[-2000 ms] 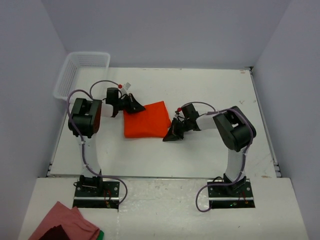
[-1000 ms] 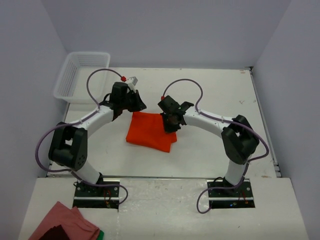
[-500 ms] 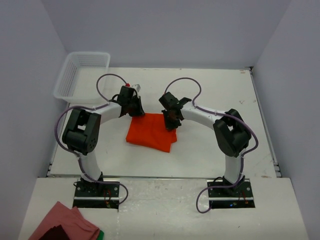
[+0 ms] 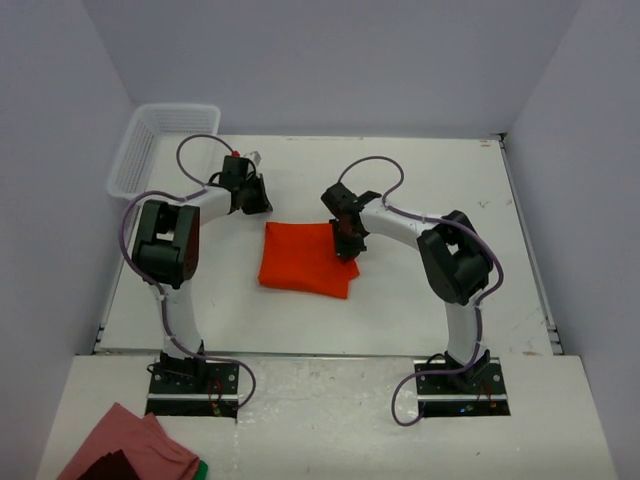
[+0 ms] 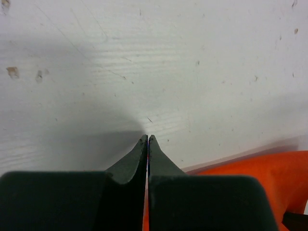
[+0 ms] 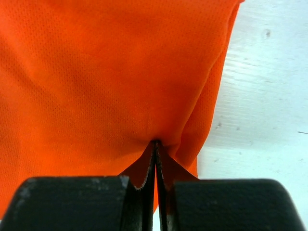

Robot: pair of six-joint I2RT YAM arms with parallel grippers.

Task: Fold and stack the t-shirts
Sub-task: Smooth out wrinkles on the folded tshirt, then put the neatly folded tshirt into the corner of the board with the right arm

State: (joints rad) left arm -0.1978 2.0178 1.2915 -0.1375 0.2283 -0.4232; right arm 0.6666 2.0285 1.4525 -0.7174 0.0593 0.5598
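Two robot arms reach out over a white table (image 4: 430,180). Far to the left, a white basket (image 4: 160,140) sits at the back corner of the table. A pink cloth (image 4: 125,445) lies down at the near edge, off the table. Next comes the left gripper (image 4: 252,198), near the back left corner of the t-shirt (image 4: 300,262) but not on it. Its two fingers are pressed tight together with nothing between them. From the left wrist they point at bare table, with a bit of orange cloth showing beside them. The t-shirt lies in the middle of the table, bright orange-red and folded into a flat, almost square shape. On its right side is the right gripper (image 4: 348,243). Its fingers are squeezed closed too. From the right wrist the thin cloth bunches up right at their tips, so this claw is pinching the t-shirt at its right edge.
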